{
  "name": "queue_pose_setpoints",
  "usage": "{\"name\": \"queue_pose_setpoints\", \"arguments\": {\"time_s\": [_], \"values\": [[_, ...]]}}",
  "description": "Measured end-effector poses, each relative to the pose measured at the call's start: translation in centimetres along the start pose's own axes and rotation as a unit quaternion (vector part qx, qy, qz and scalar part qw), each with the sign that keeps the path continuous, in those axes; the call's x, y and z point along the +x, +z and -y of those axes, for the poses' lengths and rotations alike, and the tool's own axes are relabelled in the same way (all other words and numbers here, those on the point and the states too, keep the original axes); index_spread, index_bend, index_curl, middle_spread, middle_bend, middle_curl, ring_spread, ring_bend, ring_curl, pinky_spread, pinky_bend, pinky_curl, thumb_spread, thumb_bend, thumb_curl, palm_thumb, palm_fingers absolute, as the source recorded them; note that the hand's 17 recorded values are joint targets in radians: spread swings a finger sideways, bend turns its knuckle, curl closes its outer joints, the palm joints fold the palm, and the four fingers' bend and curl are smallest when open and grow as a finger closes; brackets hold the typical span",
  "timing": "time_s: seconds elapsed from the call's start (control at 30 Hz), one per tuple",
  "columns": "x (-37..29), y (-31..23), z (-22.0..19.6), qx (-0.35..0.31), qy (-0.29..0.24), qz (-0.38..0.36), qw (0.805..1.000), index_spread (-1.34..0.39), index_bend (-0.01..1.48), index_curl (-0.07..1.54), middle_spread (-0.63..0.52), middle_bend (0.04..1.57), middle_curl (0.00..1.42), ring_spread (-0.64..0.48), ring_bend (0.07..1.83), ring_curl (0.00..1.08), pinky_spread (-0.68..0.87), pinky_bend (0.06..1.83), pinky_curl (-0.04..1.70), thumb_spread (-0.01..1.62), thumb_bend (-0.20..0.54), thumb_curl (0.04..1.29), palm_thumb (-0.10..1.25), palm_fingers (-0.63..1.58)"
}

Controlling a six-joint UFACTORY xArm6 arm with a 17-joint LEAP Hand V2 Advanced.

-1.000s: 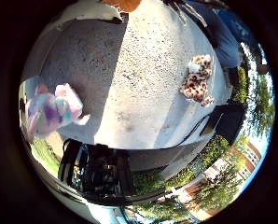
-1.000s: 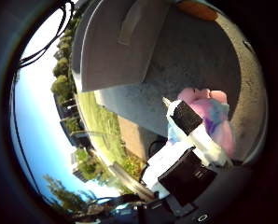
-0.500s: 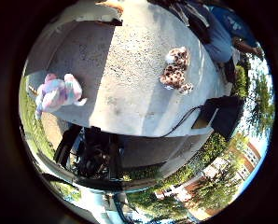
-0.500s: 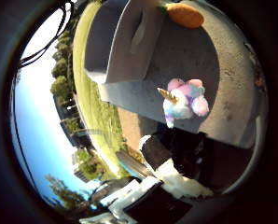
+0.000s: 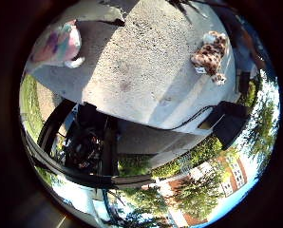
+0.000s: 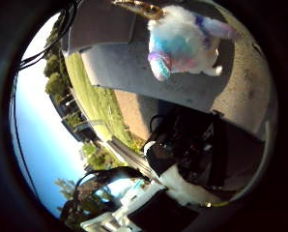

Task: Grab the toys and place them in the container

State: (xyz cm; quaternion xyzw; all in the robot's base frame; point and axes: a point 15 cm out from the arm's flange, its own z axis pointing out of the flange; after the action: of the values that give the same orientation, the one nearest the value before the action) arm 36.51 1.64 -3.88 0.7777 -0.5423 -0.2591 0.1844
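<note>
Thumb-side palm view: fluffy pastel unicorn toy (image 6: 182, 41), white with pink, blue and purple patches, lies on the grey concrete bench (image 5: 146, 71); leopard-spotted plush (image 5: 209, 54) well apart. Robot hand (image 6: 182, 186) state: cannot tell.

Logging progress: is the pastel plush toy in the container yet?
Not yet: the pastel plush toy lies on the concrete slab, outside the grey container.

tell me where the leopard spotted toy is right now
The leopard spotted toy lies on the grey concrete surface near its far edge, well apart from the pastel plush toy, which lies at the opposite side by the grass.
</note>
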Motion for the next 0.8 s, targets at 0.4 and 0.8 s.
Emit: {"name": "queue_pose_setpoints", "arguments": {"time_s": [0.4,0.8], "values": [[0.8,0.8,3.8,0.061,-0.006,-0.021,0.998,-0.13,0.10,0.19,-0.03,0.43,0.42,0.19,0.77,0.44,0.43,0.72,0.24,1.05,-0.007,0.31,0.54,0.66],[3.0,0.4,5.2,0.141,0.024,0.002,0.990,-0.51,0.36,-0.02,-0.21,0.98,0.80,-0.01,1.28,0.73,0.33,1.26,0.48,1.06,0.002,0.39,0.85,1.04]]}}
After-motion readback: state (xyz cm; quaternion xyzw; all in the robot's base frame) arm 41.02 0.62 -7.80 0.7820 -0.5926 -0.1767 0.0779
